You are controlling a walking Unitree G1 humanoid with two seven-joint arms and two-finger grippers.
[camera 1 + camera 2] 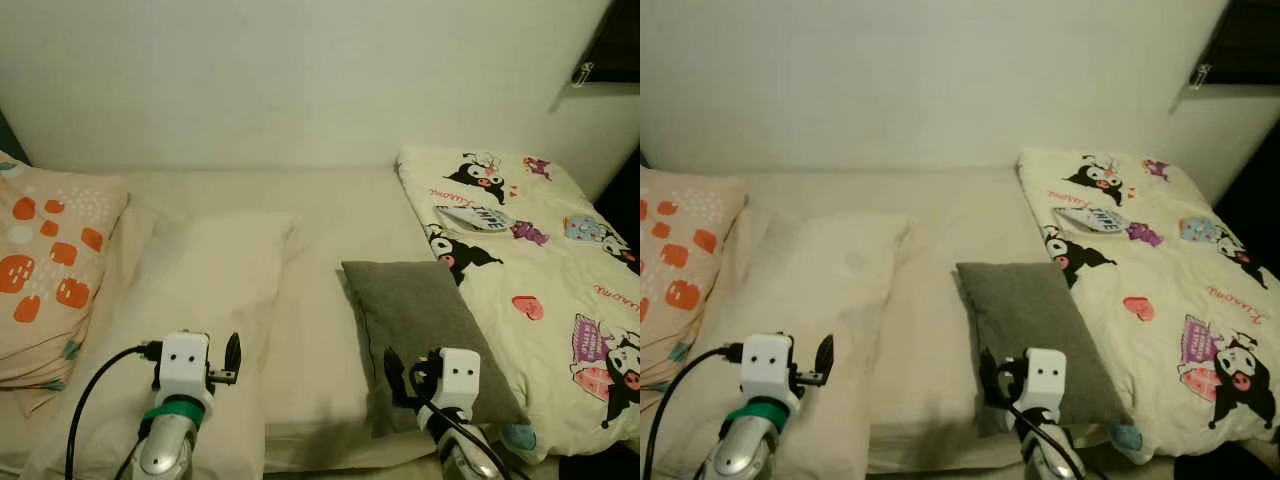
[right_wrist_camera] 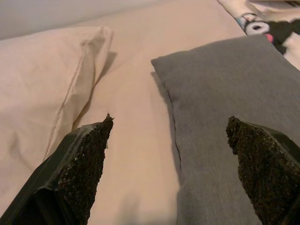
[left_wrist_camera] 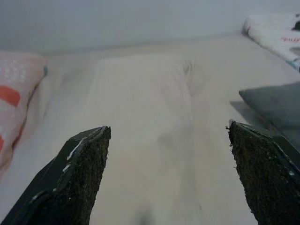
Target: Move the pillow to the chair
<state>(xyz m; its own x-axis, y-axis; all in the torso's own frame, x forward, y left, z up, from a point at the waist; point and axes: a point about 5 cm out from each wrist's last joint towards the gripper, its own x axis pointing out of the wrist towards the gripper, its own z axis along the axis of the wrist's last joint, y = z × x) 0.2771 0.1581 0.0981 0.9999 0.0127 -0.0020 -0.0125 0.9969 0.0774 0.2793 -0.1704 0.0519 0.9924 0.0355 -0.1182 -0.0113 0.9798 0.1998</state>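
Grey fabric marks the task's pillow (image 1: pixel 425 330), a rectangular cushion lying flat on the bed (image 1: pixel 330 215) at lower centre-right of the head views. Its long edge on the picture's right touches the cartoon quilt (image 1: pixel 545 290); its near end reaches the front edge of the mattress.

Right gripper (image 2: pixel 171 154): lower right of the head views, just over the near end of the grey pillow. In the right wrist view its two black fingers (image 2: pixel 82 164) are spread wide, one above the cream sheet, the other above the grey fabric, with the pillow's seamed edge running between them. Nothing is held.

Left gripper (image 3: pixel 168 161): lower left of the head views, over the near part of the white pillow (image 1: pixel 200 300). In the left wrist view its fingers (image 3: pixel 79 173) are likewise spread wide, with only pale fabric between them. Nothing is held.

White pillow: large, cream, lying lengthwise left of centre, apart from the grey pillow with a strip of bare sheet between.

Orange pillow (image 1: pixel 45 270): far left edge of the frame, pale peach with orange blotches and white dots, beside the white pillow.

Cartoon quilt: right side of the frame, cream with black-and-white characters and pink hearts. A small flat printed item (image 1: pixel 472 217) lies on its upper part; what it is cannot be told.

Wall (image 1: pixel 300 80): plain, pale, across the top of the frame behind the bed.
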